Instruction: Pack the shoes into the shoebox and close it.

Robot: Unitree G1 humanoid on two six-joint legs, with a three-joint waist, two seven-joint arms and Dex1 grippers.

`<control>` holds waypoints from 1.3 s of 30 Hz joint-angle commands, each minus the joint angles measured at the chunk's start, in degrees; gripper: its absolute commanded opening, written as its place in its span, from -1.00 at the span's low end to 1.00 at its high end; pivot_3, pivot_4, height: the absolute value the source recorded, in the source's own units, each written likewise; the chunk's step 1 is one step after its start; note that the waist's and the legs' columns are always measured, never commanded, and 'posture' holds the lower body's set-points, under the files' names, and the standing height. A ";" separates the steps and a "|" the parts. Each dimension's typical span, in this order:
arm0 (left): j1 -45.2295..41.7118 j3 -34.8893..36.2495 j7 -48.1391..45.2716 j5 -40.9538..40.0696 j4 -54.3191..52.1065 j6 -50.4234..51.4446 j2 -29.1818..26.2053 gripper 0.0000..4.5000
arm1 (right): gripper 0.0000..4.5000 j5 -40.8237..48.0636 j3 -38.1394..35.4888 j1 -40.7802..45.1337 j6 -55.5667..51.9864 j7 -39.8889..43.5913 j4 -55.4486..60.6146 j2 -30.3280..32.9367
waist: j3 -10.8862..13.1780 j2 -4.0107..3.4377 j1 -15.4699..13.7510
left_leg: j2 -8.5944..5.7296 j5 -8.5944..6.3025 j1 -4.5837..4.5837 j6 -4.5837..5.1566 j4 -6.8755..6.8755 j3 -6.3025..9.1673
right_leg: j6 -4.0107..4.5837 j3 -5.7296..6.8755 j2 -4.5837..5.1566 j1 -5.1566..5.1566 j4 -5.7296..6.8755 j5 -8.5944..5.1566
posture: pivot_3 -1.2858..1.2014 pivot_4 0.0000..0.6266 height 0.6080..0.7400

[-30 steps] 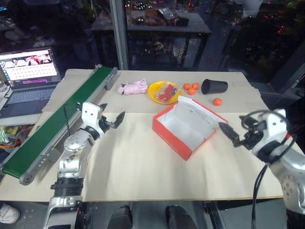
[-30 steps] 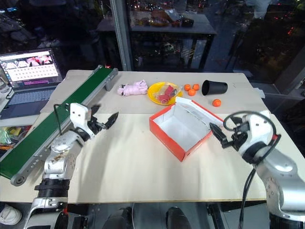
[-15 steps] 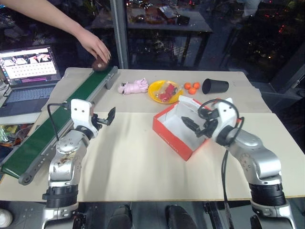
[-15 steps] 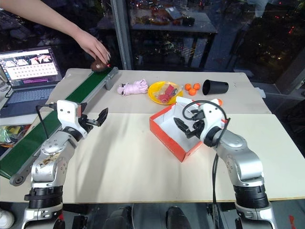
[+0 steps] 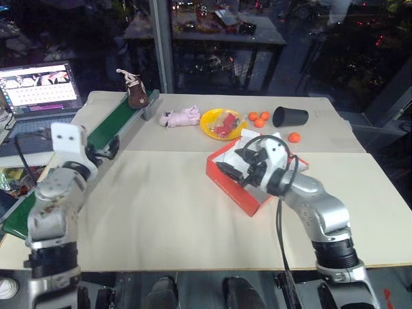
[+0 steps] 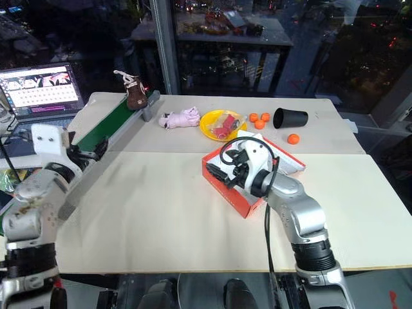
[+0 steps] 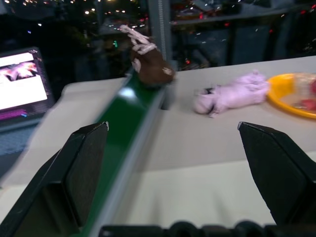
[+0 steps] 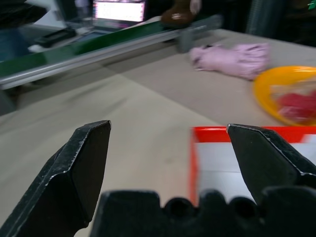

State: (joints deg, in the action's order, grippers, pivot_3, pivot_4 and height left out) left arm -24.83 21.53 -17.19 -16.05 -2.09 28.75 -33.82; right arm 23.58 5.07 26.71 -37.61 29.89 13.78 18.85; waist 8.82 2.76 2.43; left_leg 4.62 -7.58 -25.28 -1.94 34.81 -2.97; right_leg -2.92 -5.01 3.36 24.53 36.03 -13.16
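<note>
One dark brown shoe [image 5: 136, 94] with white laces stands on the far end of the green conveyor belt [image 5: 106, 125]. It also appears ahead in the left wrist view as the shoe [image 7: 149, 64]. The red-orange shoebox [image 5: 235, 193] sits open in the middle of the table, white inside, with its lid tipped back. My right gripper [image 5: 230, 171] is open and hovers over the box's near-left corner, pointing left; the box rim [image 8: 237, 132] lies between its fingers. My left gripper [image 7: 173, 126] is open and empty above the belt, well short of the shoe.
A pink plush toy [image 5: 181, 118], a yellow plate [image 5: 207, 122] with red items, several small oranges [image 5: 259, 119] and a black cup [image 5: 290, 116] line the table's far side. A laptop [image 5: 38, 90] stands left of the belt.
A person's hand set a shoe on the belt's far end and withdrew. My left gripper moved left over the belt. My right gripper swung left across the box.
</note>
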 commanded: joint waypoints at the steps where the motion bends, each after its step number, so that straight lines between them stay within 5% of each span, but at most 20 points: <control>1: -1.95 0.80 -2.27 -0.29 3.12 -2.22 -2.07 1.00 | 0.97 -0.88 0.98 0.37 1.35 -0.34 2.21 -0.71 | 0.00 0.00 -0.01 | 0.00 0.00 0.00 0.00 0.00 -0.02 | -0.01 0.00 0.02 0.00 -0.01 0.00 | 0.03 -0.52 0.94; 17: -9.41 0.11 0.46 0.77 16.14 -4.53 -0.84 1.00 | 0.97 -2.18 0.78 -1.07 1.99 -2.10 3.66 -2.05 | 0.02 0.05 -0.03 | 0.07 0.02 -0.24 0.03 -0.01 0.00 | -0.04 0.13 -0.02 0.28 0.11 0.30 | 0.03 -0.52 0.94; 39: -22.94 -3.45 0.45 5.91 51.69 -18.68 -2.00 1.00 | 0.97 -0.85 -1.11 -1.18 -1.45 2.92 6.91 5.62 | 0.05 0.12 -0.50 | 0.07 0.17 -0.55 0.26 0.00 -0.01 | 0.03 0.18 -0.02 0.55 0.12 0.36 | 0.03 -0.52 0.94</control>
State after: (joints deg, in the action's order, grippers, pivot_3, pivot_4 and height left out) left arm -45.70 17.77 -17.61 -10.79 47.83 12.24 -34.40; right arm 21.72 5.93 25.42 -39.07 32.54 18.11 23.82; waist 8.87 2.89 1.93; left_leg 4.69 -7.41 -25.85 -1.68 34.82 -2.98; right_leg -2.89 -4.82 3.34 25.08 36.16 -12.80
